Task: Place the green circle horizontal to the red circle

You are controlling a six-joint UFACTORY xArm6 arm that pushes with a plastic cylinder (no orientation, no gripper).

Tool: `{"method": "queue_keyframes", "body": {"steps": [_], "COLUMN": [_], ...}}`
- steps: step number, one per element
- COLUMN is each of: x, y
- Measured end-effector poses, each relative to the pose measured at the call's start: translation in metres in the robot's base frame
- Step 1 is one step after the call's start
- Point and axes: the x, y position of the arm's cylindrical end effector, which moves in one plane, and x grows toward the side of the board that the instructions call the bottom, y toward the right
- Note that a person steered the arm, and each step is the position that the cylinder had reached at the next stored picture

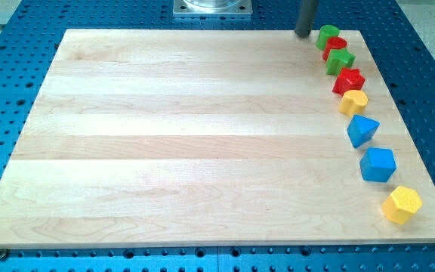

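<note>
Your rod carries no fingers, so there is nothing to call wide, narrow or holding — only my tip (303, 34), which stands at the upper right of the frame, right at the top edge of the wooden surface (172, 136). Just to the tip's right sits the green circle (328, 35); whether the two touch cannot be told from here, but they are very close.

From that green circle you can follow a curved line of blocks down the right edge of the surface. The red circle (335, 45) lies just below and slightly right of the green circle, and the two appear to touch. Under it comes a green star-like block (340, 61), then a red star-like block (349, 80), then a small yellow heart-like block (353, 101). A blue triangular block (362, 130) follows after a small gap, and a blue cube (377, 164) sits below that. The last — a yellow hexagon (402, 204) — lies at the lower right, near the surface's corner.

The surface rests on a blue perforated base (429, 75).
</note>
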Motion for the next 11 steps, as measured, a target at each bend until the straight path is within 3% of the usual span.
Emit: {"method": "queue_keyframes", "body": {"steps": [2, 4, 6, 7, 8, 10, 11], "x": [0.027, 0.058, 0.061, 0.063, 0.039, 0.03, 0.024], "y": [0.089, 0.117, 0.007, 0.038, 0.051, -0.026, 0.013]}}
